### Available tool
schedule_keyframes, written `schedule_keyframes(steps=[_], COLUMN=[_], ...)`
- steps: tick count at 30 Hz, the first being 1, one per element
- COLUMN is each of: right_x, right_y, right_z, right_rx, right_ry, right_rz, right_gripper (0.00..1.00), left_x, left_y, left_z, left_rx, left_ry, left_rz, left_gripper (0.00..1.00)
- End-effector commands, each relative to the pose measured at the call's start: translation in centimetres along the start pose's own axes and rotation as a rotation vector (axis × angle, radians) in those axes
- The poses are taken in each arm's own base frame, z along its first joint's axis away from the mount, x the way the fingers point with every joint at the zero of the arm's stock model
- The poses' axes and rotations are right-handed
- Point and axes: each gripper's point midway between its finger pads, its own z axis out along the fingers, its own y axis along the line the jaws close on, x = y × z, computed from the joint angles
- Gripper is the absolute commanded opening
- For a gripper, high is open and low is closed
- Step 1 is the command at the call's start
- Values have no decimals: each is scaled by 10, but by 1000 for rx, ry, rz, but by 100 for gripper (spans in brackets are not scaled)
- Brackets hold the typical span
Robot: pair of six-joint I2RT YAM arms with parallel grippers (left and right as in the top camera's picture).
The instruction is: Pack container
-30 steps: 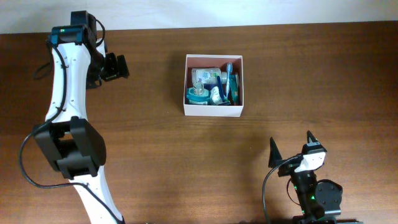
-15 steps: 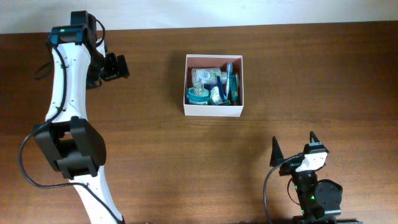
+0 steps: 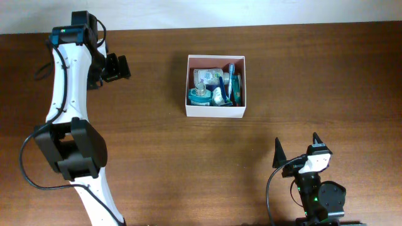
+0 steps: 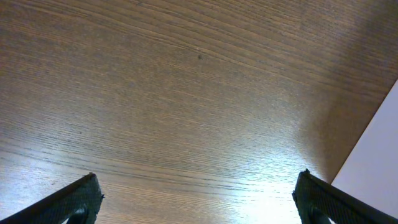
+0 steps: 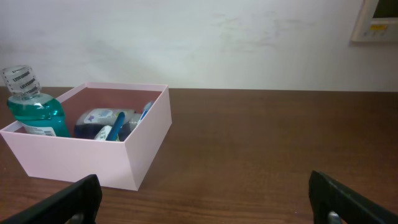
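Nearest, right-front of container (image 3: 215,113): right hand (image 3: 295,149), spread wide, empty. Next, container itself on counter (image 3: 157,163): square, no long axis, crowded with toiletries, among them teal bottle (image 5: 34,115) and blue toothbrush (image 3: 233,76). Farthest, left of container and farther from it: left hand (image 3: 122,68), parted, empty. No loose item seen near container; judged packed.

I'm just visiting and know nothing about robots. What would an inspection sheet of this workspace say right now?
Surface: brown wooden table, bare apart from the container.
Job's things: container holds a teal mouthwash bottle, a blue toothbrush and other toiletries.
Clutter: nothing seen.
Hands: left hand open and empty, far left; right hand open and empty, near edge.
Cables: black cable loops beside the left arm.
Surroundings: white wall behind the table.
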Motion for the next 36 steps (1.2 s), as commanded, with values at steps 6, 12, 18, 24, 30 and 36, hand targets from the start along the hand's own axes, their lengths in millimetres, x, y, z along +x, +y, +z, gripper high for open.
schedule_keyframes(steps=[6, 12, 18, 24, 30, 36], right_x=[2, 2, 2, 2, 2, 2], right_y=[-2, -2, -2, -2, -2, -2], right_z=[0, 0, 0, 0, 0, 0], right_rx=[14, 14, 14, 14, 14, 14], right_ry=[0, 0, 0, 0, 0, 0], right_rz=[4, 4, 4, 4, 4, 4], right_gripper=[98, 98, 99, 99, 99, 99], left_x=[-4, -4, -4, -4, -6, -11], left_y=[-2, -2, -2, -2, 7, 10], left_z=[-16, -16, -16, -16, -16, -21], left_rx=[15, 15, 15, 15, -31, -31], left_ry=[-38, -38, -38, -38, -49, -77], left_rz=[2, 2, 2, 2, 0, -8], left_gripper=[99, 99, 99, 99, 99, 100])
